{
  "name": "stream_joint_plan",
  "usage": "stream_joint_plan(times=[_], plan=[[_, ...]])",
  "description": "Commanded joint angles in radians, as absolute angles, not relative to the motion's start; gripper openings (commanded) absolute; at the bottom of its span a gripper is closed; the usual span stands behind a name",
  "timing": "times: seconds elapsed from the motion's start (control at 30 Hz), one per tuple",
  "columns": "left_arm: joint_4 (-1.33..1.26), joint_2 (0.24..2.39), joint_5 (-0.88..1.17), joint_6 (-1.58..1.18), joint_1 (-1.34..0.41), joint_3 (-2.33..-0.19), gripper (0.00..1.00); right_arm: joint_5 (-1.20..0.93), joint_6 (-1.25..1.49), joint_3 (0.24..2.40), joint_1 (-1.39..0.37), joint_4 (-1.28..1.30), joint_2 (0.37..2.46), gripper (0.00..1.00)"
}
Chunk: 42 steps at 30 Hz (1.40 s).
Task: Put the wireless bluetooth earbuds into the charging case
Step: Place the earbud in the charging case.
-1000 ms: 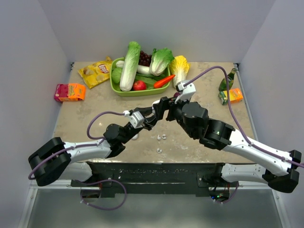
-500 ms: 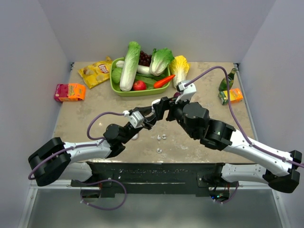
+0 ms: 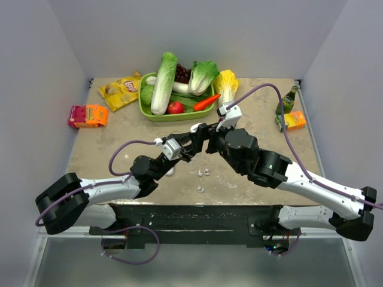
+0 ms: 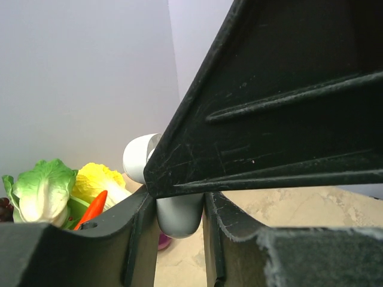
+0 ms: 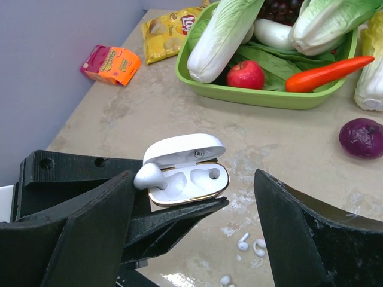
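Note:
The white charging case (image 5: 200, 182) is held above the table with its lid up, and my left gripper (image 4: 179, 206) is shut on its body (image 4: 176, 221). One white earbud (image 5: 148, 176) leans tilted at the case's left socket, its bulb over the rim. The right socket is bare. My right gripper (image 5: 194, 179) stands open over the case, one finger on each side, and its left finger (image 5: 78, 233) is close beside that earbud. Small white earbud pieces (image 5: 242, 242) lie loose on the table below, also visible in the top view (image 3: 203, 173). Both grippers meet at mid-table (image 3: 197, 140).
A green tray (image 3: 145, 113) of vegetables stands at the back, a red onion (image 5: 361, 137) near it. A chips bag (image 3: 121, 91) and an orange-pink box (image 3: 87, 115) lie back left. A bottle (image 3: 287, 100) and a juice carton (image 3: 291, 121) stand at the right.
My right arm has barely moved over the case. The left arm and the case have stayed where they were.

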State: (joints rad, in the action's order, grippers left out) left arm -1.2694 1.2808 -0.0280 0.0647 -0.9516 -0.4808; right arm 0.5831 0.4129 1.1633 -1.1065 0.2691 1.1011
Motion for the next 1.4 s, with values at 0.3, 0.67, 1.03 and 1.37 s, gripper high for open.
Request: stream_joint_plan(times=[0.3,0.67,1.03,1.37], plan=[[-1.536,1.250,-0.029,0.064,-0.957,-0.506,0.00,0.609,0.439,1.137,-1.114,0.270,1.031,0.82],[-1.543,1.221,-0.025,0.048,-0.957,-0.496,0.00,0.637,0.446,1.111,-1.114,0.287,1.011,0.82],[-1.557,1.198,-0.011,0.029,-0.957,-0.480,0.00,0.666,0.439,1.115,-1.112,0.295,0.996,0.82],[-1.559,1.186,-0.009,0.017,-0.957,-0.468,0.00,0.677,0.425,1.120,-1.100,0.288,0.989,0.82]])
